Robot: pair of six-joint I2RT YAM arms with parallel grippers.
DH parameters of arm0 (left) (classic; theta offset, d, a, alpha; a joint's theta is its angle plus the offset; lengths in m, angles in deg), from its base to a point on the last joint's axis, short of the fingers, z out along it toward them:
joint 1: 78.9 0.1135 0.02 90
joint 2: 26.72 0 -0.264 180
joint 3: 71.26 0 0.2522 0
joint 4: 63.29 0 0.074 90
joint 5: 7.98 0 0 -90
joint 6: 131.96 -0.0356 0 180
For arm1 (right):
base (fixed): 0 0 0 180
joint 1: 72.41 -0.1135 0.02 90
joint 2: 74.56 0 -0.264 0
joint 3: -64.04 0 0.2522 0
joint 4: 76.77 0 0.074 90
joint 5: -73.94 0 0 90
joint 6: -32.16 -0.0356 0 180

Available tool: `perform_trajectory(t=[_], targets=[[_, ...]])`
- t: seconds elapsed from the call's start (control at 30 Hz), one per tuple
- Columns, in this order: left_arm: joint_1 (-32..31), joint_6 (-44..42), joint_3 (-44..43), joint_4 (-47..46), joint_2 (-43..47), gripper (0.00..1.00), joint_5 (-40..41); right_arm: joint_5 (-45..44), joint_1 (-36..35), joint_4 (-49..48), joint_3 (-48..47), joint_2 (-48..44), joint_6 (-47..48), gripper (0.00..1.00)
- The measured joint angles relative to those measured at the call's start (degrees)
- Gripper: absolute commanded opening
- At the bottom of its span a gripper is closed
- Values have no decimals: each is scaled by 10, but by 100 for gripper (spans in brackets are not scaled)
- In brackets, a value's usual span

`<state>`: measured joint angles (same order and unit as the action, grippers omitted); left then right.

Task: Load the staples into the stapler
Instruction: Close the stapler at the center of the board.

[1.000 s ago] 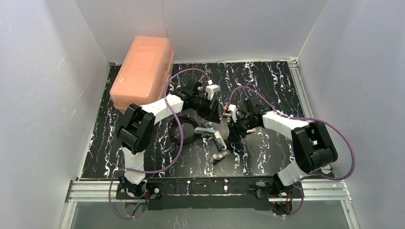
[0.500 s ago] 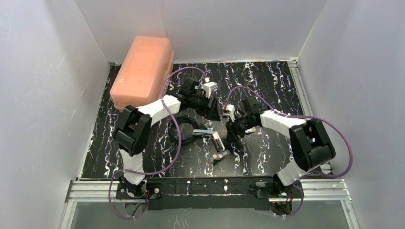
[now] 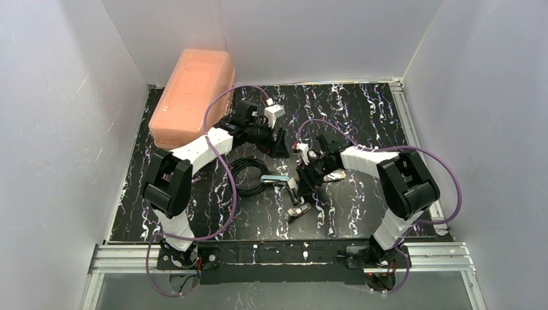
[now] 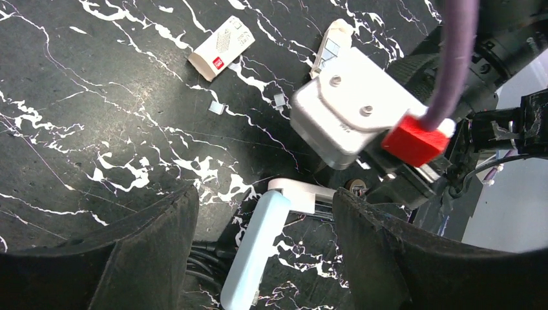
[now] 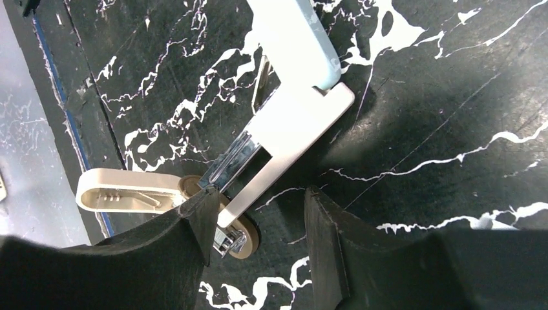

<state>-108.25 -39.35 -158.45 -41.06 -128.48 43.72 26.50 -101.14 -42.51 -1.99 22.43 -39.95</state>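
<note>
Between right fingers [image 5: 145,271] — open stapler [image 5: 294,123]

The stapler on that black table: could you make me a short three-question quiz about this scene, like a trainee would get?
1. True or false: the stapler lies folded shut on the table.
2. The right gripper, down at the stapler, has its jaws: A open; B shut on the stapler; C out of view.
3. Fill in: the stapler's top cover is light ____.
Key: 1 false, it lies swung open. 2 A. 3 blue.
</note>
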Motion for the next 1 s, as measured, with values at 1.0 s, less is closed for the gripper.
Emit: perform_trajectory(t=[1.0], targets=[[0, -192, 18, 147, 22, 72, 0, 32, 8, -10, -20, 47, -56, 27]])
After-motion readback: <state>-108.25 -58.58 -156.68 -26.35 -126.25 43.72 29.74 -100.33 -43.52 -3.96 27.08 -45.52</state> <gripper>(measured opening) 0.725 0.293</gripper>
